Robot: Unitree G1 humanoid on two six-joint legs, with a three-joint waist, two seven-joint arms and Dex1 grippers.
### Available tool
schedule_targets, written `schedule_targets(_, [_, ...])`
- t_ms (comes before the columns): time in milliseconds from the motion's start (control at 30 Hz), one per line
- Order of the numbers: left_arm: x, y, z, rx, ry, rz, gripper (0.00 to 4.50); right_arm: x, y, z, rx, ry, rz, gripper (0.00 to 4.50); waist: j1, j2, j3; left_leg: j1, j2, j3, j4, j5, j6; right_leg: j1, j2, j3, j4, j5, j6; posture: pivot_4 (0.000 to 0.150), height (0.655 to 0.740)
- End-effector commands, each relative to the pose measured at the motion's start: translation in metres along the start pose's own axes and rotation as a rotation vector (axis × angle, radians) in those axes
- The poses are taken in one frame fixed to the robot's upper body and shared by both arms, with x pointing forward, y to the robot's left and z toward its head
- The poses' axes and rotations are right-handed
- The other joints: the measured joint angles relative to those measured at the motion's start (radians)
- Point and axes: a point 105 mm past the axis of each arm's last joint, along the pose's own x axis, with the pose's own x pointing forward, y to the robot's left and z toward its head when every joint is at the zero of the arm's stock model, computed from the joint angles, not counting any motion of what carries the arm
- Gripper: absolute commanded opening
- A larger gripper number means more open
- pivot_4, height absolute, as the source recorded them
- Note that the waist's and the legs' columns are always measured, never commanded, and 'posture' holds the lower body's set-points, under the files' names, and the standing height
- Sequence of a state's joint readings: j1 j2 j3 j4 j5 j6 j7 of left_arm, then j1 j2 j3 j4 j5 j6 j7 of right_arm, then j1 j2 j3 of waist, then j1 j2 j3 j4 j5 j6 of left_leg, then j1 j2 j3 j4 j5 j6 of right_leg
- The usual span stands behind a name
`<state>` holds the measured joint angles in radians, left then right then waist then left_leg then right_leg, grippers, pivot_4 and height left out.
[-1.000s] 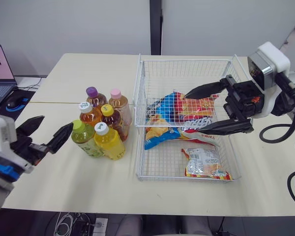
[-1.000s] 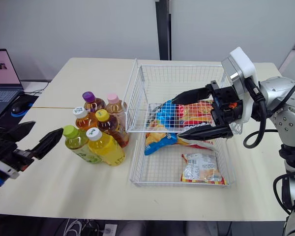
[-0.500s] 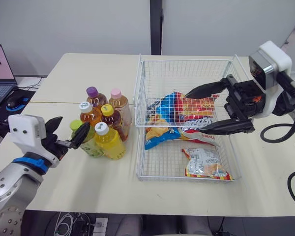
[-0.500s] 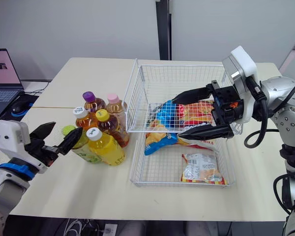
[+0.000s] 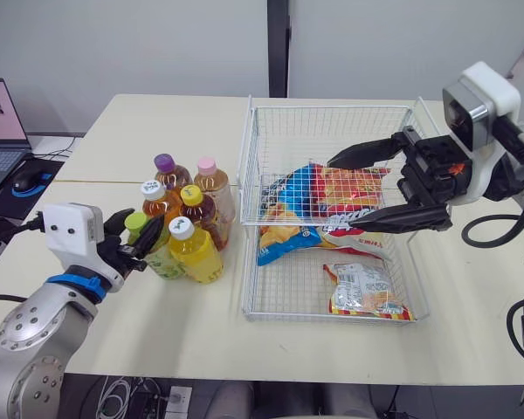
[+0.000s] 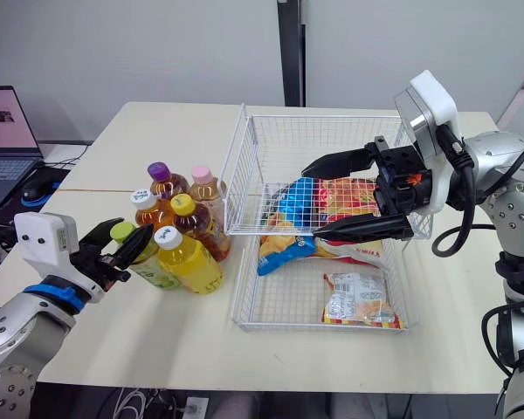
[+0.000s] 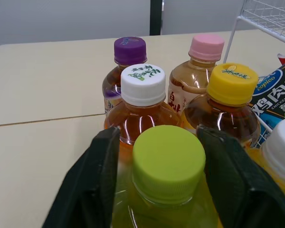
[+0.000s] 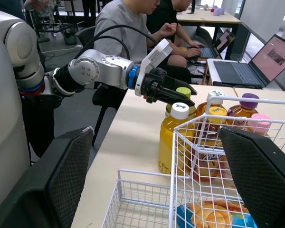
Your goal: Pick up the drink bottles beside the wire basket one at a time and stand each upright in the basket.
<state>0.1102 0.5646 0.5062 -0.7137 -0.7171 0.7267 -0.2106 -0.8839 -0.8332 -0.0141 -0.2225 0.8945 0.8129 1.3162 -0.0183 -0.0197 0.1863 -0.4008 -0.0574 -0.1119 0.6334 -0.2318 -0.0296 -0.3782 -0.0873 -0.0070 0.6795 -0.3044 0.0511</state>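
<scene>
My left gripper [image 7: 159, 134] stands spread, one finger on each side of the green-capped bottle [image 7: 168, 164], just under the cap. The finger on the basket side looks to be against the bottle, with a sliver of gap at the other, though I cannot tell for sure whether either truly touches. I judge the step in hand to be the grasp, and to do it well I should close squarely on the neck below the cap's rim, so the bottle hangs straight rather than tipping. Then I should lift straight up before swinging across, because the cluster is tight. The white-capped amber bottle [image 7: 143, 85] stands right behind it, the yellow-capped bottle [image 7: 232, 84] is just beside that, and the white-capped yellow bottle [image 5: 182, 230] presses in on the basket side. The purple-capped bottle [image 7: 129, 50] and pink-capped bottle [image 7: 206, 46] stand at the back. All six are upright on the table [image 5: 113, 140], none yet in the wire basket [image 5: 332, 109], which sits just beside them. Snack bags [image 5: 367, 288] cover much of the basket's floor, so I would aim for a bare patch of wire, or the bottle may topple. My right gripper [image 5: 342, 196] hovers over the basket with its fingers wide apart, holding nothing.
</scene>
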Motion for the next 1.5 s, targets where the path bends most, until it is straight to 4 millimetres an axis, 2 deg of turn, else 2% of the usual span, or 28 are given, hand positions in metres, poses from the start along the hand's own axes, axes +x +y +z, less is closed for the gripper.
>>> schedule_targets(33, [-0.003,0.0,0.005,0.023,-0.026,0.006,1.35,-0.001,0.007,0.017,-0.073,-0.018,0.01,4.5,0.0,0.0,0.0,0.0,0.0,0.0,0.0,0.0,0.0,0.0,0.0,0.0,0.0,0.0,0.0,0.15,0.74])
schedule_targets(167, [-0.009,0.004,0.006,0.028,-0.03,0.019,1.35,-0.002,0.007,0.017,-0.073,-0.02,0.007,4.5,0.0,0.0,0.0,0.0,0.0,0.0,0.0,0.0,0.0,0.0,0.0,0.0,0.0,0.0,0.0,0.15,0.74])
schedule_targets(333, [-0.022,0.009,0.025,0.079,-0.055,-0.028,1.35,-0.003,0.006,0.016,-0.073,-0.022,0.006,4.5,-0.004,-0.001,0.001,0.0,0.001,0.0,0.0,0.0,0.0,0.0,0.0,0.0,0.0,0.0,0.0,0.15,0.74])
schedule_targets(567, [-0.036,0.021,0.073,0.164,-0.029,-0.159,1.35,-0.004,0.001,0.016,-0.079,-0.026,0.002,4.5,-0.004,-0.002,0.001,-0.001,0.0,-0.001,0.0,0.0,0.0,-0.001,0.0,-0.001,-0.001,0.0,0.0,0.15,0.74])
schedule_targets(733, [-0.044,0.019,0.109,0.142,0.005,-0.255,1.35,-0.004,-0.003,0.019,-0.1,-0.027,-0.009,4.5,-0.006,-0.002,0.002,-0.001,0.0,-0.001,-0.001,0.0,0.0,-0.002,0.0,-0.001,-0.001,0.0,0.0,0.15,0.74])
schedule_targets(967, [-0.053,0.029,0.17,0.126,-0.028,-0.303,1.35,-0.013,-0.006,0.026,-0.141,-0.007,-0.063,4.5,-0.011,-0.002,0.002,-0.001,0.001,0.001,-0.004,0.0,0.0,-0.004,0.002,0.0,0.0,0.0,0.0,0.15,0.74])
schedule_targets(1167, [-0.05,0.036,0.217,0.186,-0.073,-0.334,1.35,-0.025,-0.008,0.027,-0.159,0.029,-0.145,4.5,-0.014,-0.002,0.003,-0.003,0.0,0.004,-0.004,0.0,0.0,-0.008,0.004,0.002,0.0,0.0,0.0,0.15,0.74])
schedule_targets(1267, [-0.044,0.03,0.235,0.209,-0.11,-0.395,1.35,-0.033,-0.011,0.028,-0.174,0.047,-0.206,4.5,-0.014,-0.002,0.003,-0.003,0.001,0.004,-0.004,0.0,0.0,-0.009,0.004,0.002,0.001,0.0,0.0,0.15,0.74])
schedule_targets(1500, [-0.025,0.008,0.253,0.183,-0.214,-0.569,1.35,-0.053,-0.008,0.028,-0.177,0.087,-0.321,4.5,-0.012,-0.002,0.003,-0.007,0.001,0.004,-0.004,0.0,0.0,-0.011,0.003,0.003,0.001,0.0,0.0,0.15,0.74])
